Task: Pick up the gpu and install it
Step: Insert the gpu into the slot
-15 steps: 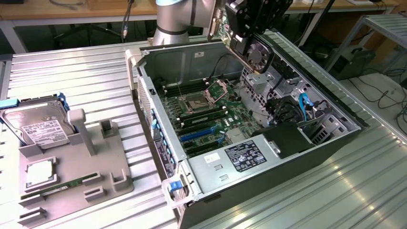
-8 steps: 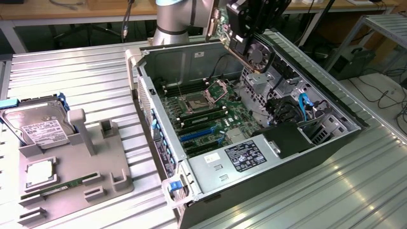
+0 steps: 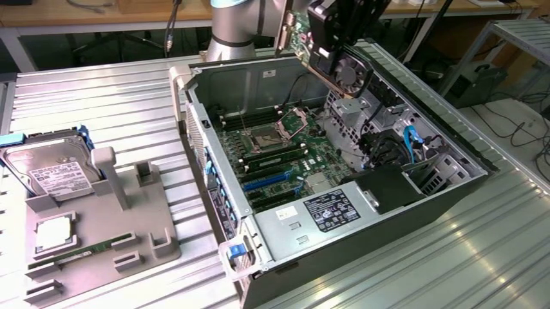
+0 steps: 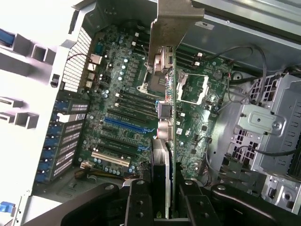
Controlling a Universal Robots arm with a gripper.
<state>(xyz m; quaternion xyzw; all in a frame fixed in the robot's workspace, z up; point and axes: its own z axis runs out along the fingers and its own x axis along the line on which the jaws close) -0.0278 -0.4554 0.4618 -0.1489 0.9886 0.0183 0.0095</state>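
Ribbed aluminium table (image 3: 103, 90) carries the open computer case (image 3: 344, 257), which lies below the gripper (image 4: 168, 200). Inside the case, the green motherboard (image 4: 117, 108) sits straight beneath the gripper. The gripper is clamped on the gpu (image 4: 167, 117), held edge-on in the air above the board, with its silver bracket (image 4: 175, 23) at the end farthest from the gripper.

No legible text anywhere
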